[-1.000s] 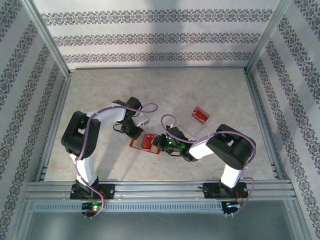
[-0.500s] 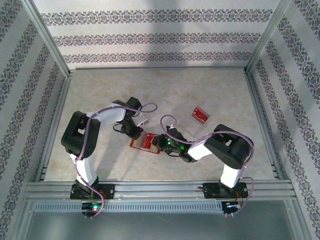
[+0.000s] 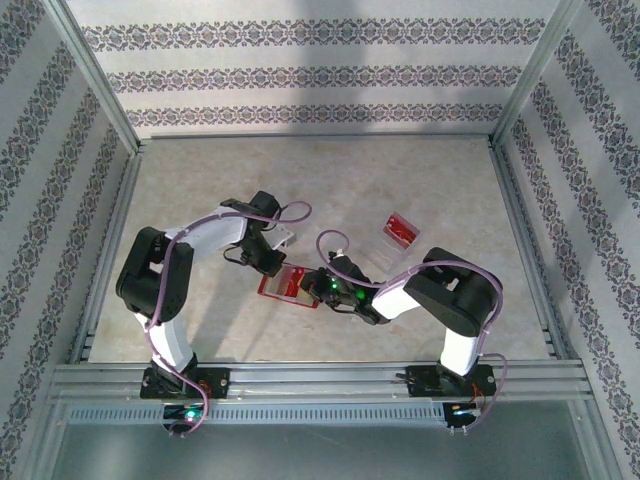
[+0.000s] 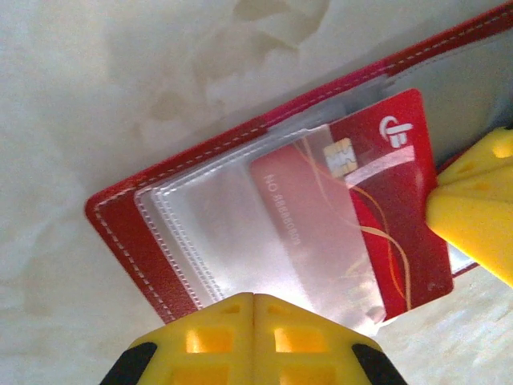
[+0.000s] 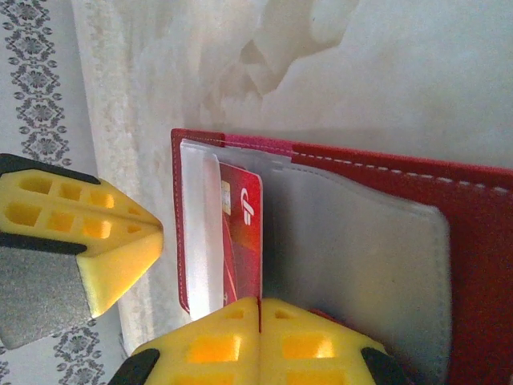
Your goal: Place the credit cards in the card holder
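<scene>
The card holder (image 3: 284,287) lies open on the table between the arms, red with clear and grey sleeves (image 4: 136,241) (image 5: 473,241). A red credit card (image 4: 401,184) (image 5: 244,241) with a gold chip sits partly inside a clear sleeve. My right gripper (image 3: 318,285) (image 5: 259,303) is shut on the card's near edge. Shut with nothing between its fingers, my left gripper (image 3: 272,265) (image 4: 255,298) holds its tips just above the clear sleeves at the holder's other side. Each wrist view also catches the other gripper's yellow fingertip (image 4: 473,216) (image 5: 112,241).
A clear plastic tray (image 3: 388,240) with another red card (image 3: 400,228) in it stands on the table to the right, behind the right arm. Metal rails and patterned walls enclose the table on all sides.
Both grippers and the card holder have hardly moved across the table; the left gripper has only risen a little. The right arm has hardly moved, still gripping the card.
</scene>
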Available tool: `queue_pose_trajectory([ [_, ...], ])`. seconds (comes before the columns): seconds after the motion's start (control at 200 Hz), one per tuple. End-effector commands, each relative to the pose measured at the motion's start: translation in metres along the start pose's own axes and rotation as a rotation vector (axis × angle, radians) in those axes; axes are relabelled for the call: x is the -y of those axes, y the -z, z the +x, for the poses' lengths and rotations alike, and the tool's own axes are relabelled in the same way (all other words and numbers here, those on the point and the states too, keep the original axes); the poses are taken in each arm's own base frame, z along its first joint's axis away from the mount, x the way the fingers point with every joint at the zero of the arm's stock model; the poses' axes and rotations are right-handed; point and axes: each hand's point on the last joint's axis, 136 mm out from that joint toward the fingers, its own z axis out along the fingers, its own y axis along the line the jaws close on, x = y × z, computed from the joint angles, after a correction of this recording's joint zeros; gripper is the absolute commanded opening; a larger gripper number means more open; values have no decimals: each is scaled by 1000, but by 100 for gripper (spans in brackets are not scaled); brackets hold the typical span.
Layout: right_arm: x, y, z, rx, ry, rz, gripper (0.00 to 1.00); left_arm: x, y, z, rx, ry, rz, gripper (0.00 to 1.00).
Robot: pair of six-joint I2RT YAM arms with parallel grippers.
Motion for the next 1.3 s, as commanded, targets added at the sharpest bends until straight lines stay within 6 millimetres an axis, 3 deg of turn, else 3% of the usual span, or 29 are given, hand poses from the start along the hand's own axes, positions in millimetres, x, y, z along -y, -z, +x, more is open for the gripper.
queue_pose_trajectory([
  [0.0, 19, 2, 3, 2, -5, 83, 0, -16, 11, 1, 16, 33, -47, 0],
  [0.195, 22, -2, 3, 0, -32, 78, 0, -36, -7, 11, -3, 120, -91, 0],
  [0.66, 13, -12, 4, 13, -57, 56, 0, -20, -23, 24, -18, 178, -3, 0],
  [1.294, 4, -27, 17, -44, -33, 63, 0, -19, -21, 20, -13, 188, -5, 0],
])
